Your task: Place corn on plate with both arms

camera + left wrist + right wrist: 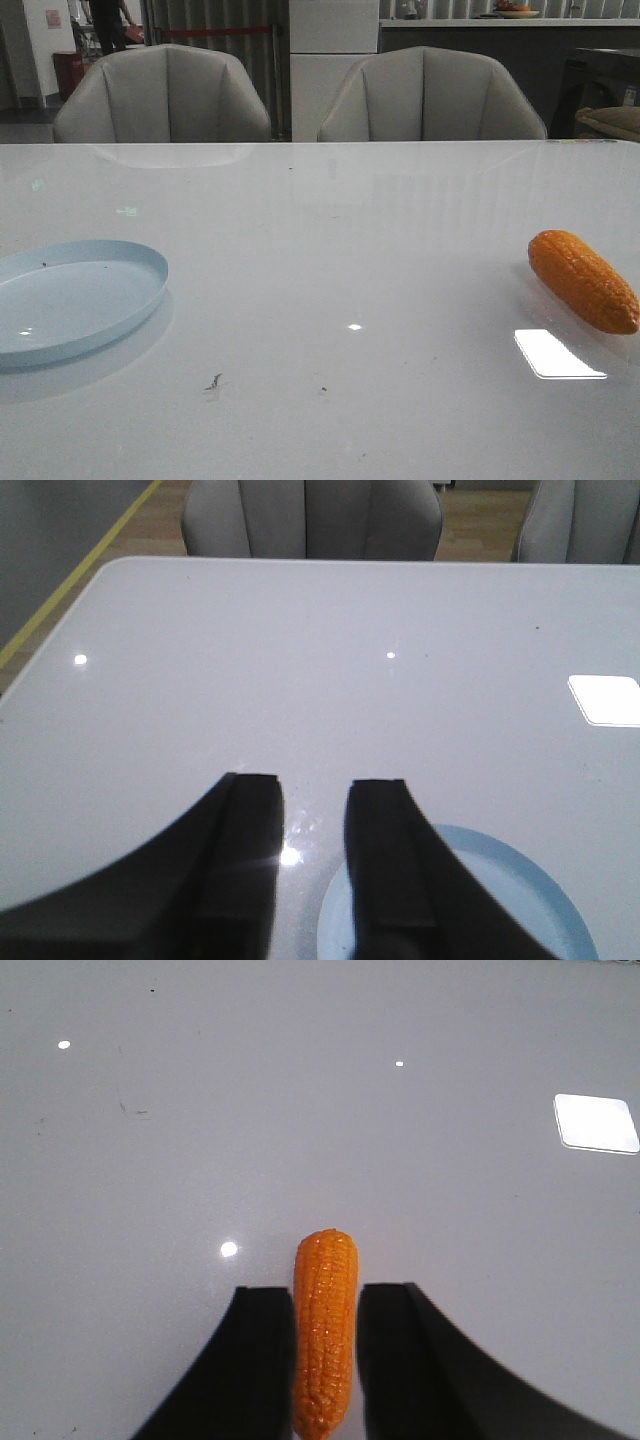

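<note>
Orange corn point(324, 1332), lying flat at the table's point(330, 250) right side, framed lengthwise between the parted right gripper point(322, 1305) (contact apparently none) for pickup; pale blue plate point(75, 297) far left, beneath the narrowly parted, empty left gripper point(315, 795).

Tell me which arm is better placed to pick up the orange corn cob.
Right. In its wrist view the orange corn cob lies between the right gripper's open fingers. The left gripper hangs open by the pale blue round plate, across the table from the cob.
</note>
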Motion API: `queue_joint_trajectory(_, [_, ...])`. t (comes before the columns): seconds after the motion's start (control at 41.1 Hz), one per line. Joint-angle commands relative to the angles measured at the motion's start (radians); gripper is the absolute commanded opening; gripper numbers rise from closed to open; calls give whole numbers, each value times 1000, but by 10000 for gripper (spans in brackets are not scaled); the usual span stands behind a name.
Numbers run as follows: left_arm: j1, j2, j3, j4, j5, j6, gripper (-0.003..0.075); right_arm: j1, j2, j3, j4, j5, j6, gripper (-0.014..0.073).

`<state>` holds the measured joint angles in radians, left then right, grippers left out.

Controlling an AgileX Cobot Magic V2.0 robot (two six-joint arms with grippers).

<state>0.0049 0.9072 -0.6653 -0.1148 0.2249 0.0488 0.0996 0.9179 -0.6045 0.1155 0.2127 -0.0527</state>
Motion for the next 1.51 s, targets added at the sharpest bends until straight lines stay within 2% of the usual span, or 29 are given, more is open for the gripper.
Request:
queue_joint_trajectory(0.0, [0, 30, -25, -60, -61, -4, 470, -5, -7, -36, 4, -64, 2, 409])
queue_joint_trajectory(0.073, [0, 59, -31, -74, -24, -4, 503, -5, -7, -36, 4, -58, 2, 416])
queue_joint_trajectory(0.219, [0, 147, -94, -74, 101, -4, 501, -5, -7, -36, 4, -55, 2, 416])
queue_joint_trajectory(0.365, [0, 297, -228, -74, 264, -4, 501, -5, -7, -36, 4, -55, 2, 416])
queue_joint_trajectory(0.682, [3, 637, -464, -72, 381, -4, 498, -5, -7, -36, 4, -31, 2, 416])
queue_joint_trajectory(0.901, [3, 836, -565, -71, 498, -4, 498, -5, -7, -36, 4, -6, 2, 416])
queue_joint_trajectory(1.266, [3, 945, -572, -69, 512, -4, 494, -5, -7, -36, 4, 35, 2, 416])
queue_joint_trajectory(1.486, [3, 971, -572, -69, 510, -4, 363, -5, -7, -36, 4, 36, 2, 416])
